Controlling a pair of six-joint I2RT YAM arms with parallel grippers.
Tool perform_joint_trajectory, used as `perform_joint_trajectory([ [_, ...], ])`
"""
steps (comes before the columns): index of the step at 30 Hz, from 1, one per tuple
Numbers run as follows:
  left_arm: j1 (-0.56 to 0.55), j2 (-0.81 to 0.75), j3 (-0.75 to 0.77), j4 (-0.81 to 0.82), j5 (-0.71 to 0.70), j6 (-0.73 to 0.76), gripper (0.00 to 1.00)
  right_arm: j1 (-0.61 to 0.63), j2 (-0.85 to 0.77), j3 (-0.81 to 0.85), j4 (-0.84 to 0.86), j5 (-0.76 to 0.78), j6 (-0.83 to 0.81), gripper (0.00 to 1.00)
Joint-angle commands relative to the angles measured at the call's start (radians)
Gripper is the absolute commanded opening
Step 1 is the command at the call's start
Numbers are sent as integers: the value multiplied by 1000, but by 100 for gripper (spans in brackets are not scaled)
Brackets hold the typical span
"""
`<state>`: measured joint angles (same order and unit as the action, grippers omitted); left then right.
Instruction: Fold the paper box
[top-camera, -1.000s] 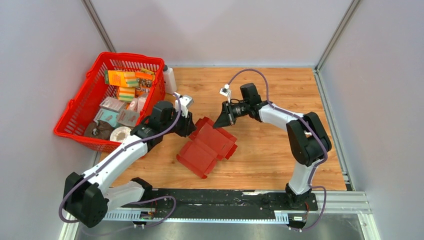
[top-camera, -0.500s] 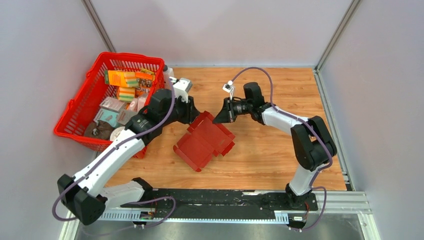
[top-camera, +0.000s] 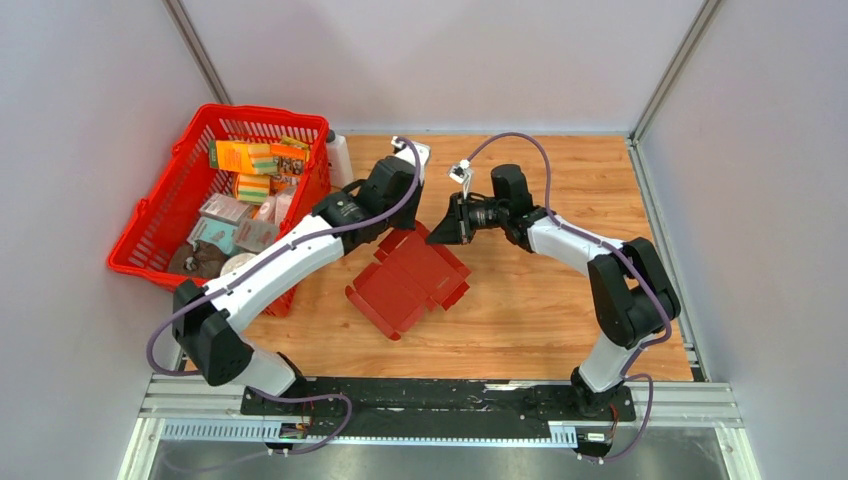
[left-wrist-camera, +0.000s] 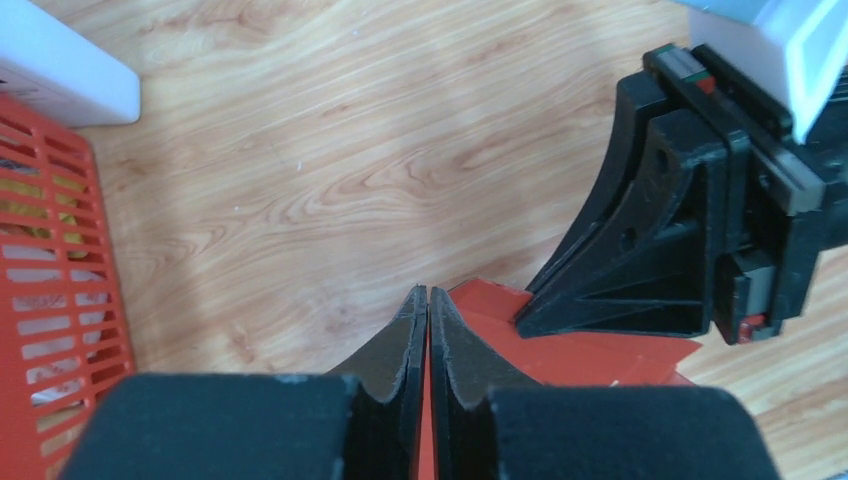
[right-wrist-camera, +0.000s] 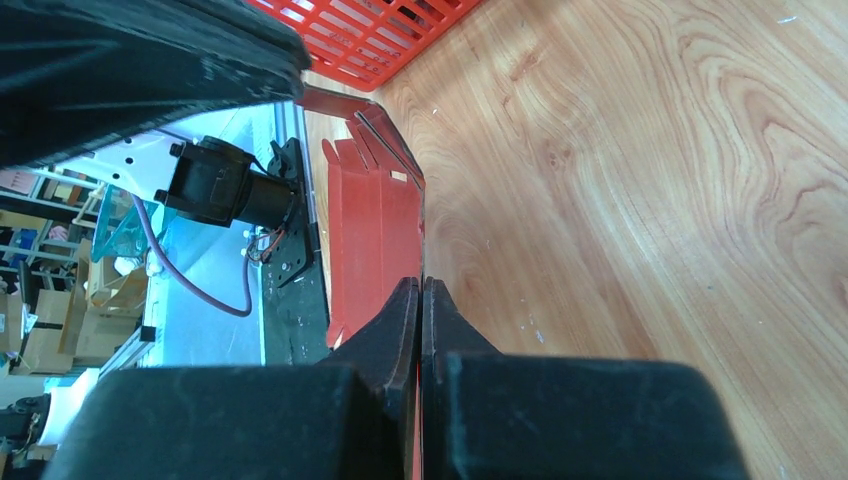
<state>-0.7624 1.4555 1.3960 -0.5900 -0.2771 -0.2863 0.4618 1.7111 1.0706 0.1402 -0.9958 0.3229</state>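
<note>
The paper box (top-camera: 405, 282) is a flat dark red die-cut sheet with tabs, lying at a slant on the wooden table, its far edge raised. My left gripper (top-camera: 383, 232) is shut and empty above the sheet's far edge; red card shows between its jaws in the left wrist view (left-wrist-camera: 428, 292). My right gripper (top-camera: 436, 238) is shut on the far right edge; a thin red line runs between its jaws in the right wrist view (right-wrist-camera: 421, 284). The sheet also shows in the left wrist view (left-wrist-camera: 600, 352) and the right wrist view (right-wrist-camera: 370, 230). The two grippers stand close together, facing each other.
A red plastic mesh basket (top-camera: 160, 225) of printed packages stands at the left, close to my left arm. A white bottle (top-camera: 340, 158) stands by its far right corner. Grey walls close off the table at the back and sides.
My left arm has swung right and away from the basket, its wrist now over the sheet's far edge. The sheet has shifted a little to the left. My right gripper has hardly moved.
</note>
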Motion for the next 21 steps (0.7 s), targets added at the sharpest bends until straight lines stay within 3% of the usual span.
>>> perform_joint_trajectory([
  [1,-31,45,60,-68,-114,19,9,-2,-42,-8,59,3,15,0],
  [16,-86,95,38,-28,-86,-28,3,2,-47,-12,68,5,19,0],
  [21,-94,42,14,-18,-152,-40,10,3,-51,-17,70,3,16,0],
])
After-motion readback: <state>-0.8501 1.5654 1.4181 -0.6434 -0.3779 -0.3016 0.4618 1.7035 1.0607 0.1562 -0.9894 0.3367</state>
